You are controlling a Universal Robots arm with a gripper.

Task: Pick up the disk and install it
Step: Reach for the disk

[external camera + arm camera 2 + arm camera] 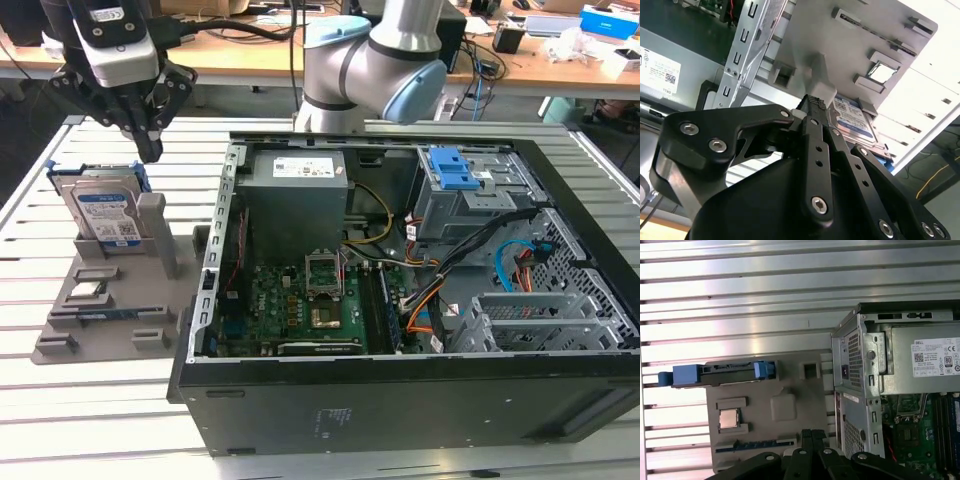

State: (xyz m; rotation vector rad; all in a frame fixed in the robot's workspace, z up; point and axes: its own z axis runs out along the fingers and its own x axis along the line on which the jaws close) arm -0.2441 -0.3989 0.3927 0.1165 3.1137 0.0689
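The disk (104, 214), silver-grey with a white-and-blue label and a blue bracket, stands on edge in a slot of the grey holder (110, 305) on the exterior view's left. My gripper (152, 150) hangs just above it, slightly toward the exterior view's right, fingers pressed together and holding nothing. In the first wrist view the disk (716, 375) appears edge-on, apart from the gripper (811, 433). In the second wrist view the closed fingertips (815, 100) point at the holder's upright post, with the disk (856, 121) just beyond.
The open computer case (400, 410) lies right of the holder, with the grey power-supply box (297, 190), motherboard (310, 300), a blue latch (450, 170) on the drive cage and loose cables inside. The holder also carries a processor chip (729, 418).
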